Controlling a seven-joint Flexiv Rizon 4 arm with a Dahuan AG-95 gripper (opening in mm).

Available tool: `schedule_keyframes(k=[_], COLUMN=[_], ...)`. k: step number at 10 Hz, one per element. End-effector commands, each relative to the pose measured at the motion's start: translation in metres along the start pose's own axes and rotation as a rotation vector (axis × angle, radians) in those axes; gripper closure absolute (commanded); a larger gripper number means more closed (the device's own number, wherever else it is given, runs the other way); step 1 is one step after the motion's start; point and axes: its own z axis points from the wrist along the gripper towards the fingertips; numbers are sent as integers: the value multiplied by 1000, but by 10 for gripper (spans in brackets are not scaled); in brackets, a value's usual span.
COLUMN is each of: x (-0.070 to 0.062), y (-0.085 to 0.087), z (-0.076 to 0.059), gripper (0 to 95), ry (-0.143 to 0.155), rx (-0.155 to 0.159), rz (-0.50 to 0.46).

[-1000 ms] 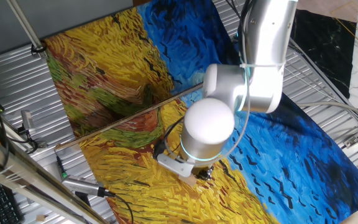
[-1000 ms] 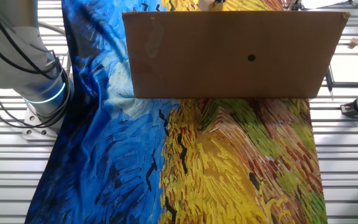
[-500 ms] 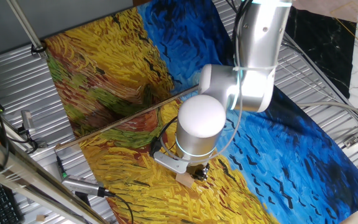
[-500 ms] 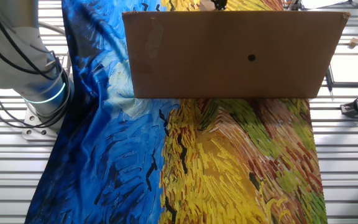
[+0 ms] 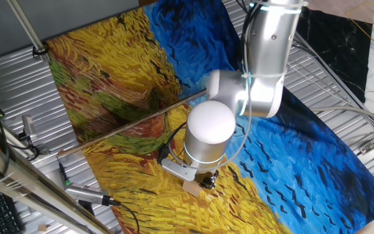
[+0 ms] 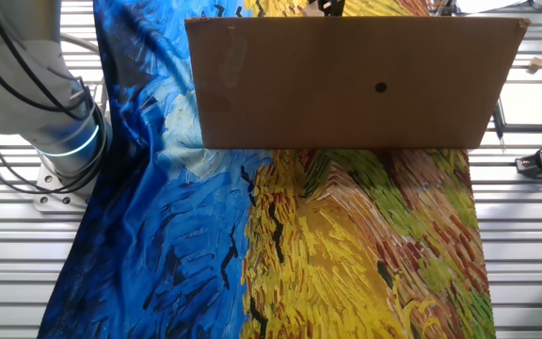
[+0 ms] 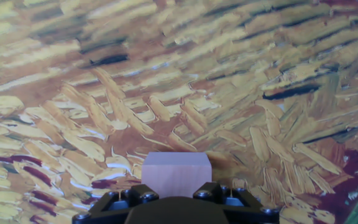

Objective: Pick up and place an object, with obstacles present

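Since a second ago, the white robot arm (image 5: pixel 260 65) has moved lower, over the painted yellow-and-blue cloth (image 5: pixel 115 58). A wide brown board stands on edge on the cloth, just beyond the arm. The black two-finger gripper (image 5: pixel 203 182) grasps the small tan wooden cube (image 7: pixel 176 174), centred between its jaws, close above the cloth.

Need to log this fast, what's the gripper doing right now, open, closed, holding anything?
Gripper: partly open; the wooden cube sits right at its tip, and the fingers are visible.

Pincer (image 5: pixel 203 184) low over cloth (image 5: pixel 128 52), cube (image 5: pixel 191 188) at its tip.
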Motion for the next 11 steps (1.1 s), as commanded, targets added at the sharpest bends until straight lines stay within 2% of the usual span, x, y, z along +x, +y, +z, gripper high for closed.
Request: schedule_keyframes(k=[1,5,8,11], x=[0,0,-1,-1], y=[-1,-1,0,0], z=[2,5,3,1], gripper=[950,950,380,380], ry=[-4,-2,-5,-5], rx=[3,-3,-5,-3], rz=[-1,2,-7,-11])
